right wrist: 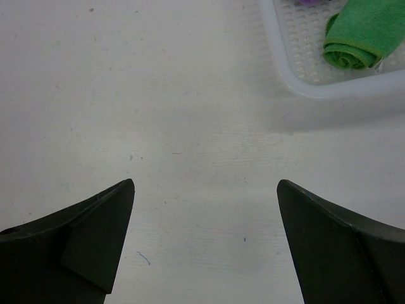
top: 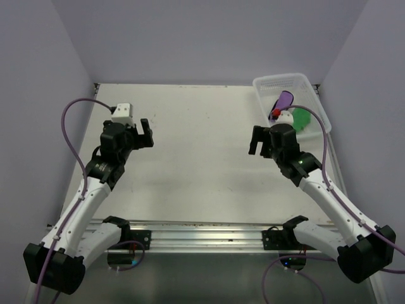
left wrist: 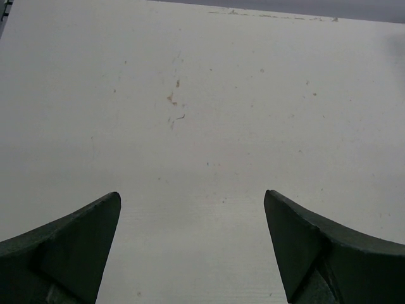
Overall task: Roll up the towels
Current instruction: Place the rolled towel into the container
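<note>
Towels point(top: 301, 119) lie together in the white lattice basket point(top: 278, 80) at the far right corner of the worktop point(top: 202, 164), which reads as the place for finished pieces. The green towel point(right wrist: 355, 39) is wound into a tight roll, its spiral end facing the right wrist camera, and it rests on the basket floor just inside the near wall. The purple towel point(top: 285, 99) lies beside it toward the far side, long and narrow with a dark edge showing. It looks rolled too, though it is too small in the overhead view to be sure.

Neither arm carries anything. The left tool point(top: 144, 133) hangs over the bare left half of the worktop, jaws spread wide, with only the pale surface between them. The right tool point(top: 258, 140) hovers near the basket but clear of it, jaws equally wide and empty, pointed toward the open middle.

With no cloth lying flat on the worktop, and both tools apart and off the basket, the rolling appears done. The wide, empty jaws suit a release and a retreat rather than an approach to a new grasp.
</note>
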Controlling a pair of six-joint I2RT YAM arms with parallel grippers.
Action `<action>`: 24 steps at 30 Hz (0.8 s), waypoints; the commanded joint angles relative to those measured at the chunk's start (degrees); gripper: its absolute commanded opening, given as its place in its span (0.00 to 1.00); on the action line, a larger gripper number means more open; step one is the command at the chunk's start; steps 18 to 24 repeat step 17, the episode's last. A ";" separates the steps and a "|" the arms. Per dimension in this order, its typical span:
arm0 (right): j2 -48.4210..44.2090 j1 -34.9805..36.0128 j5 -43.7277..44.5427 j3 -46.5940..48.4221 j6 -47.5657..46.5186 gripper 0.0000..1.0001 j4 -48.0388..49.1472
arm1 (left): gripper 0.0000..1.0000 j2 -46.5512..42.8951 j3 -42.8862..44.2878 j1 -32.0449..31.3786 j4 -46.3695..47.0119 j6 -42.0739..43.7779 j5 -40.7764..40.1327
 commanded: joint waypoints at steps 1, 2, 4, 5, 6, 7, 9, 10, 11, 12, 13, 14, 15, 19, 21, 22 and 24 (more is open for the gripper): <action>0.16 -0.03 4.99 0.79 0.89 0.99 0.05 | 1.00 0.62 0.48 0.33 1.80 1.14 -0.95; 0.34 -0.03 5.00 0.87 0.89 0.99 0.05 | 1.00 0.71 0.48 0.33 1.80 1.15 -0.95; 0.96 -0.03 4.74 0.87 0.89 0.99 0.49 | 1.00 0.88 0.48 0.33 1.72 1.15 -0.86; 1.66 -0.03 4.57 1.13 0.89 0.99 0.40 | 1.00 0.97 0.39 0.33 1.89 1.15 -0.68; 2.01 -0.03 4.56 1.31 0.98 0.99 -0.12 | 1.00 1.06 0.22 0.33 1.89 1.06 -0.68; 2.27 -0.03 4.48 1.40 1.07 0.99 -0.39 | 1.00 1.32 0.21 0.33 1.89 1.06 -0.42; 2.54 -0.03 4.48 1.05 1.16 0.99 0.13 | 1.00 1.85 0.21 0.33 1.89 1.06 -0.16; 2.72 -0.12 4.39 0.88 1.16 0.99 0.49 | 1.00 2.02 0.47 0.33 1.80 1.06 -0.07; 2.80 -0.12 4.39 0.87 1.07 0.99 0.58 | 1.00 2.20 0.48 0.33 1.63 1.06 -0.15; 3.07 -0.21 4.65 1.05 1.07 0.99 0.06 | 1.00 2.29 0.56 0.33 1.63 1.06 0.02; 2.98 -0.12 4.22 1.14 1.07 0.99 -0.21 | 1.00 2.29 0.65 0.33 1.71 1.06 0.19; 2.89 -0.21 3.78 0.96 0.64 0.99 -0.13 | 1.00 2.38 0.57 0.33 1.72 1.06 0.28; 3.07 -0.21 3.77 1.05 0.80 0.99 -0.21 | 0.99 2.38 0.57 0.33 1.72 1.06 0.28; 2.81 -0.12 5.61 0.87 1.68 0.99 -0.13 | 1.00 2.47 0.56 0.33 1.54 1.06 0.20; 2.81 -0.12 5.61 0.87 1.68 0.99 -0.13 | 1.00 2.47 0.56 0.33 1.54 1.06 0.20; 2.81 -0.12 5.61 0.87 1.68 0.99 -0.13 | 1.00 2.47 0.56 0.33 1.54 1.06 0.20; 2.81 -0.12 5.61 0.87 1.68 0.99 -0.13 | 1.00 2.47 0.56 0.33 1.54 1.06 0.20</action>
